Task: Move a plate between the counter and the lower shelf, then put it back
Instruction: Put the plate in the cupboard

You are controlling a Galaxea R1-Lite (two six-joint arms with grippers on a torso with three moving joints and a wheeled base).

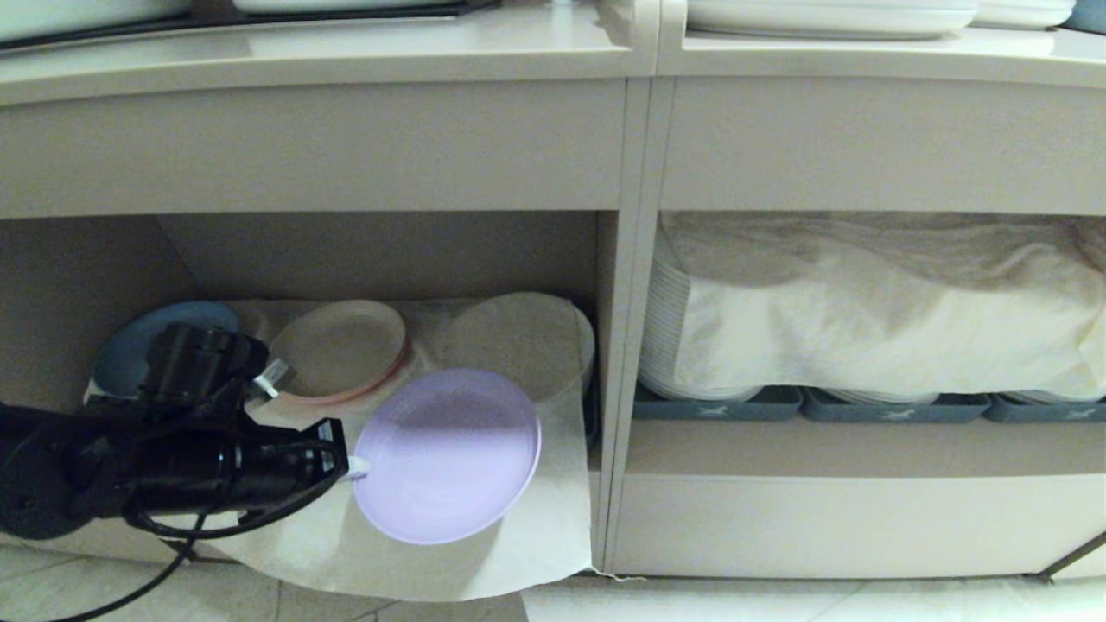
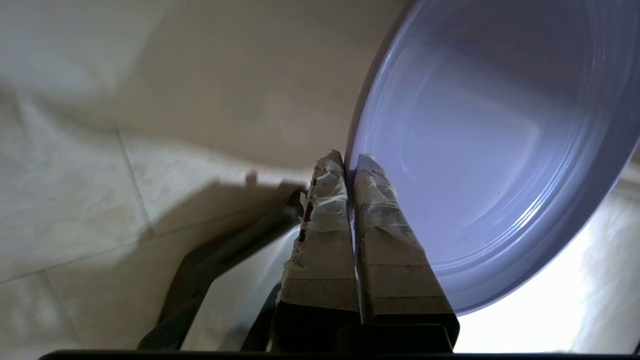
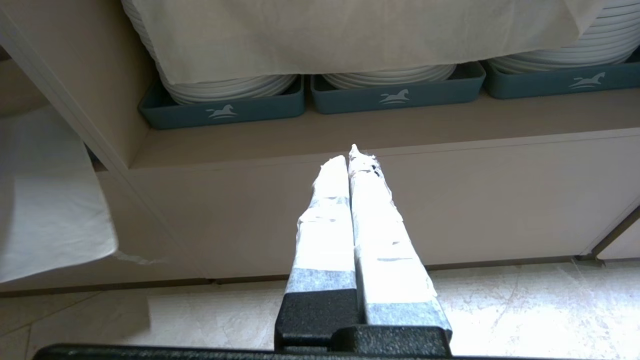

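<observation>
**Here, the left gripper pinches the lavender plate at the mouth of the lower shelf**

Clearly, the left gripper (image 1: pixel 352 467) reaches in from the nine o'clock side of the head view, its black arm lying nearly level in front of the lower shelf (image 1: pixel 389 255). Its taped fingers (image 2: pixel 372 210) are pressed together on the rim of the plate (image 1: pixel 448 454), one finger on each face of the edge, as the left wrist view shows. The plate extends away from the fingertips toward three o'clock in the head view, so the grip sits at the plate's nine o'clock edge. The plate is tilted, its hollow face turned outward and up, and it hangs over the white cloth (image 1: pixel 484 553) that drapes from the shelf's front edge toward the floor.

Behind the plate, deeper in the niche, a beige-pink plate (image 1: pixel 339 350) lies at about eleven o'clock from it, a blue plate (image 1: pixel 130 345) shows farther toward nine o'clock behind the wrist, and a cloth-covered stack (image 1: pixel 518 337) stands at about one o'clock. The counter (image 1: pixel 346 60) runs along the twelve o'clock edge of the head view, well apart from the plate.

The right gripper (image 3: pixel 354 157) is parked before the neighbouring niche, its taped fingers pressed together on nothing, pointing toward the blue-grey trays (image 3: pixel 225 112) of white plates (image 3: pixel 230 87).
</observation>
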